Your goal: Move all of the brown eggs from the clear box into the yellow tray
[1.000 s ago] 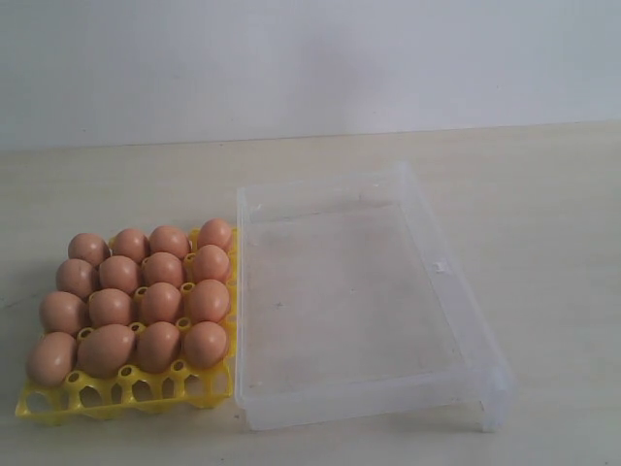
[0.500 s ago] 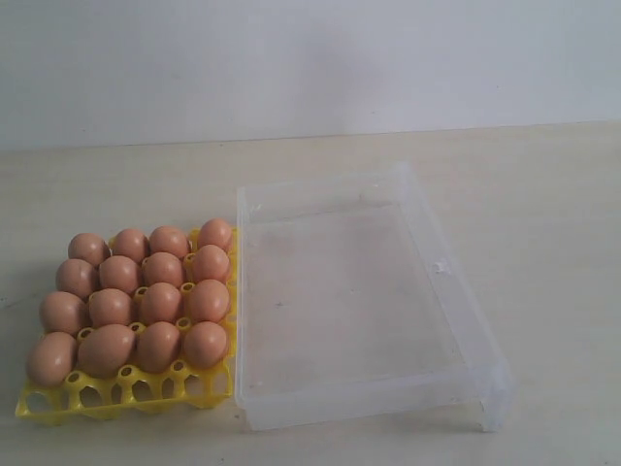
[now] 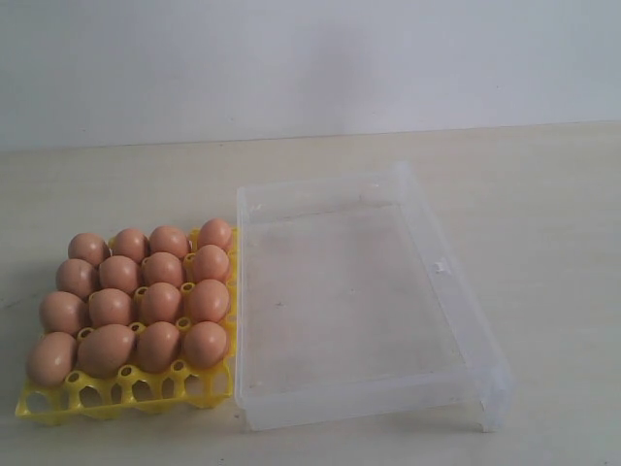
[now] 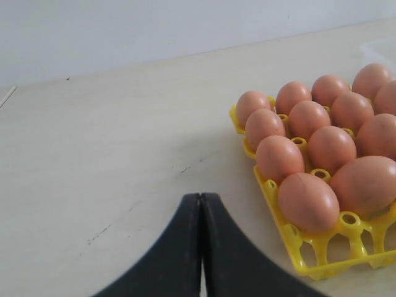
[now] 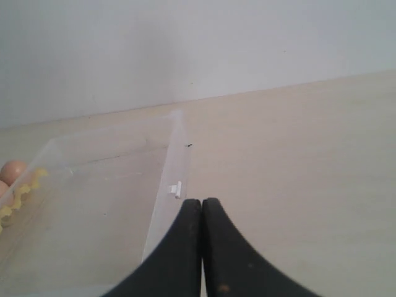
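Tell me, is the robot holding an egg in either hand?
No, nothing is held. The left hand and the right hand are both shut and empty. The eggs sit in the tray.

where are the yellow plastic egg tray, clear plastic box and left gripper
yellow plastic egg tray [image 3: 118, 398]: exterior view, front edge
clear plastic box [image 3: 359, 403]: exterior view, near wall
left gripper [image 4: 201, 198]: left wrist view, closed tips
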`<state>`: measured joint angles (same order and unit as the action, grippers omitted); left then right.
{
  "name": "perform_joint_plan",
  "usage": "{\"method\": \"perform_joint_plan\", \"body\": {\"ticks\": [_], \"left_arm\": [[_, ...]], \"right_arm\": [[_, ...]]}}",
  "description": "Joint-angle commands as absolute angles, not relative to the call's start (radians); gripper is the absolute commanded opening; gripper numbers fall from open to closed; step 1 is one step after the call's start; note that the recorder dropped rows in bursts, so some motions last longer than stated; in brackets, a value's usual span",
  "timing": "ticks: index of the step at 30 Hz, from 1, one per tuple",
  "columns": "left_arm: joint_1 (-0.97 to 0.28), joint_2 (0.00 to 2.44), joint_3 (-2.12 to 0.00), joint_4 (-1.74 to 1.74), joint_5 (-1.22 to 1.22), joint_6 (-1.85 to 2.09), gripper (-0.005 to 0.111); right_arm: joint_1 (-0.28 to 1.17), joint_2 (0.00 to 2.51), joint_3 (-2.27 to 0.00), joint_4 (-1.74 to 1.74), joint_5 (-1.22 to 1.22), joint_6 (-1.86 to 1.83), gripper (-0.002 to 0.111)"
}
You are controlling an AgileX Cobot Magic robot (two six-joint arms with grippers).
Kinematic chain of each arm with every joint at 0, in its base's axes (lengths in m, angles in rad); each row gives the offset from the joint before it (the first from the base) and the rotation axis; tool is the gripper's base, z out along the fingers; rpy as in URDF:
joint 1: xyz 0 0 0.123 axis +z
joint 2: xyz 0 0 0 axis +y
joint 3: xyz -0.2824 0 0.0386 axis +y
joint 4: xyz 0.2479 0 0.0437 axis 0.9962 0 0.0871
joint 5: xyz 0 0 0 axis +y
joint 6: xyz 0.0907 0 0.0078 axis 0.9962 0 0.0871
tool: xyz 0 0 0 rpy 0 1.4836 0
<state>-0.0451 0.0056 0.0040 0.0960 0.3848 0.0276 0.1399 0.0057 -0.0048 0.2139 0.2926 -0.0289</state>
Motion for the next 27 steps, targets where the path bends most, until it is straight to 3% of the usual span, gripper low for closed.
{"method": "perform_joint_plan", "body": {"ticks": [1,27], "left_arm": [[-0.05,0.0,0.0,0.095,0.379,0.023,0.0],[-0.05,0.0,0.0,0.095,0.379,0.023,0.0]], "right_arm": [[0.134,0.0,0.0,0.206,0.29,0.042,0.0],[0.134,0.0,0.0,0.202,0.291,0.0,0.0]]}}
